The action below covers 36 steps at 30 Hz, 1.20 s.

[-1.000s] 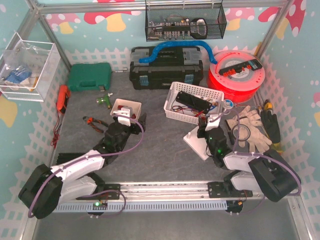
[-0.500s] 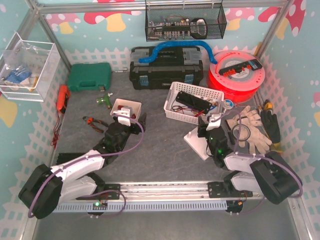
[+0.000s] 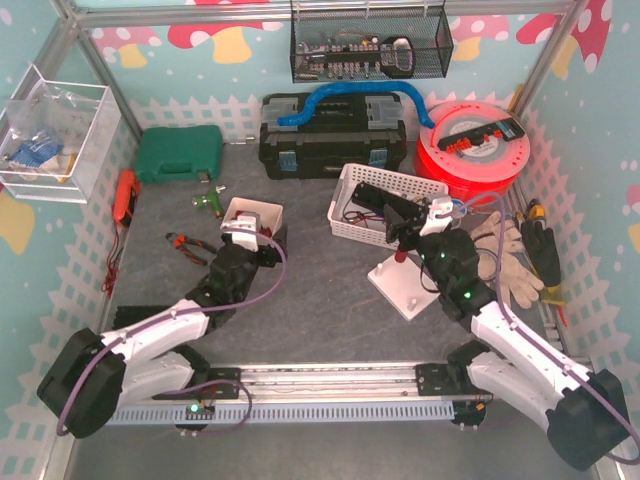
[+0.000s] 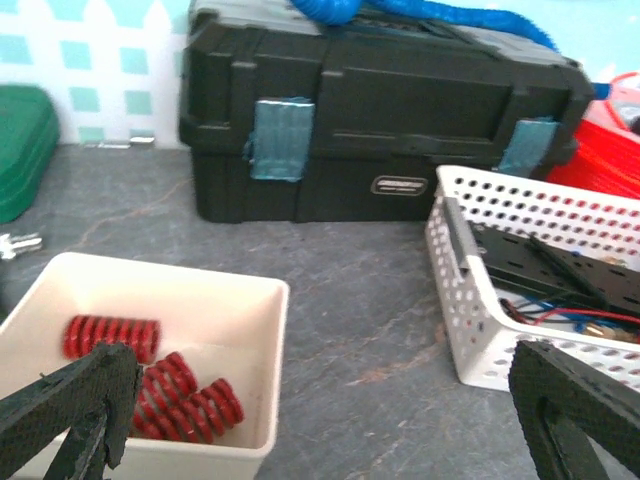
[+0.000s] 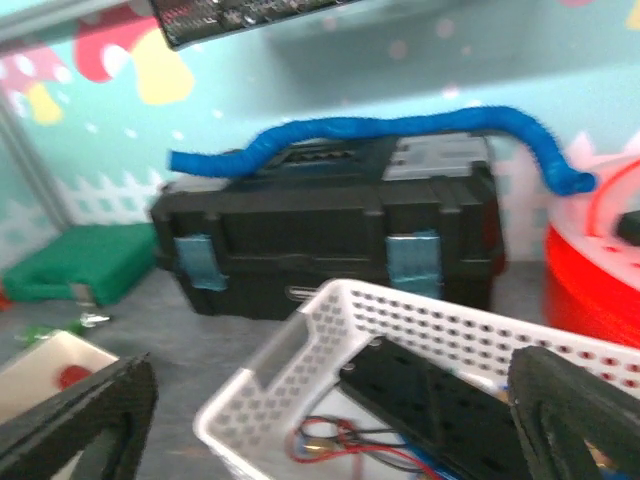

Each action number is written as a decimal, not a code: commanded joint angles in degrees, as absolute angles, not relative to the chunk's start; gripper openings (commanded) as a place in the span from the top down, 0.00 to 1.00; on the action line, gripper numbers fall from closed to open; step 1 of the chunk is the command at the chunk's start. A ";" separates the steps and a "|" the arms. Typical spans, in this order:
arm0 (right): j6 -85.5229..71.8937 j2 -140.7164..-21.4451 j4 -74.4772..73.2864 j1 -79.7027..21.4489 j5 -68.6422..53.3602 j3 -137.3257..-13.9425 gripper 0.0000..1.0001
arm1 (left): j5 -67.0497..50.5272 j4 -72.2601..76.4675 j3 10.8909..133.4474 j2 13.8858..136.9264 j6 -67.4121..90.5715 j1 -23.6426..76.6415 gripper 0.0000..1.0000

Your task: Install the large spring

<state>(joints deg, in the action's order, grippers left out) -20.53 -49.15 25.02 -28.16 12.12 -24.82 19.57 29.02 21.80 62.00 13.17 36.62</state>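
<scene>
A red large spring (image 3: 400, 258) stands upright on the white base plate (image 3: 412, 292) right of centre, with nothing gripping it. Raised above and behind it, my right gripper (image 3: 404, 216) (image 5: 330, 430) hangs open over the near edge of the white basket (image 5: 330, 300), empty between its fingers. My left gripper (image 3: 252, 230) (image 4: 320, 430) is open and empty at the near side of a white box (image 4: 170, 275). That box holds several more red springs (image 4: 150, 385). The left finger (image 4: 70, 400) hangs over the box's front rim.
A black toolbox (image 3: 335, 135) with a blue hose lies at the back. Next to it on the right sits a red cable reel (image 3: 475, 150). The white basket (image 3: 350, 190) holds black parts and wires. Work gloves (image 3: 505, 255) lie to the right, pliers (image 3: 185, 243) and a green case (image 3: 178, 152) to the left.
My right gripper opened, let go of the red spring on the base plate, and rose back over the basket. The left arm has not moved.
</scene>
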 commanded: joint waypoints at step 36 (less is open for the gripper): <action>-24.09 -42.65 23.52 -28.06 -0.91 -17.28 0.01 | 14.60 -14.50 62.58 94.27 62.61 16.01 0.49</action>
<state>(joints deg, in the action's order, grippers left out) -23.49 -44.21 22.72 -28.16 -1.54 -18.02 10.63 -12.67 62.22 92.66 45.80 14.74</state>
